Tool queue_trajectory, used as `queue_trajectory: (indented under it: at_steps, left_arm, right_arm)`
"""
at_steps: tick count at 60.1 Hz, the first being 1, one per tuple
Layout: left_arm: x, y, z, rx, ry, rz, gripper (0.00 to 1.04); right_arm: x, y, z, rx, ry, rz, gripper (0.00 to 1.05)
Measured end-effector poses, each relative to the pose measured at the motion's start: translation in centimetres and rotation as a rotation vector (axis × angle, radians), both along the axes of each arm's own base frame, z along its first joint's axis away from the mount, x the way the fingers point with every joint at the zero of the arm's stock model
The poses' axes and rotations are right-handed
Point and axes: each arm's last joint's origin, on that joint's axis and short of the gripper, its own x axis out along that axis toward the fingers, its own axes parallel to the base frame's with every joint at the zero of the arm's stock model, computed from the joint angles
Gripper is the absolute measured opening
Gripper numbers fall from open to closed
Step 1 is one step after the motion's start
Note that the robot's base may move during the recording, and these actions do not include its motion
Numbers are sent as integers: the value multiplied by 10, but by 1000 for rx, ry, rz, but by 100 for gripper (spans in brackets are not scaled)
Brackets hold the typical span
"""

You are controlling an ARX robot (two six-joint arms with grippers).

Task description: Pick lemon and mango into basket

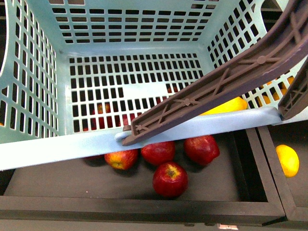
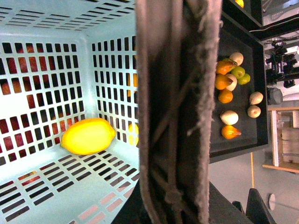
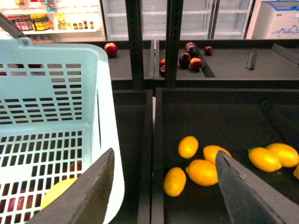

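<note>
Brown ribbed handle [image 2: 173,112] of the basket [image 2: 42,56] fills the middle of the left wrist view; dark parts of the left gripper [image 2: 180,207] are seen on either side of it at the bottom edge, but whether they are clenched on it cannot be told; the lemon [image 2: 88,136] is seen lying on the slotted teal floor, left of centre, near a corner of the mesh walls; at the right a black tray [image 2: 238,140] carries small fruits [image 2: 229,117], orange, green and pale.

From the front, the basket's pale rim is seen crossing the frame aslant, the handle laid over it toward the upper right; red apples [image 1: 170,179] lie below the rim in a dark bin [image 1: 57,180]; one yellow fruit [image 1: 287,160] lies in the neighbouring bin at the right edge.

At the right wrist, the right gripper [image 3: 164,154] is shown spread wide, nothing held between its dark fingers [image 3: 88,191]; at lower right, yellow-orange oval fruits [image 3: 202,171] lie loose on a dark bin floor beside the basket; which is the mango cannot be told; dark fruits [image 3: 189,56] are seen in bins at the top; behind them stand shelves of bottles [image 3: 46,21] at upper left, glass-fronted coolers [image 3: 210,18] and a white chest freezer [image 3: 280,18] at upper right.
</note>
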Motion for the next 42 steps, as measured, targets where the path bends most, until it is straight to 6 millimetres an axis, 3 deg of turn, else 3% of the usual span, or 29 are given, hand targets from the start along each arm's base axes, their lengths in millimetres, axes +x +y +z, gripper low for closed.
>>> queue_trajectory:
  at_steps: [11,42]
  left_arm:
    - [-2,-3,0,0,-1,-10,6]
    - [0,-1,2,4,-9,1,6]
  right_arm:
    - [0,0,0,1,1,-5,97]
    - [0,0,-1,0,4,-1,96]
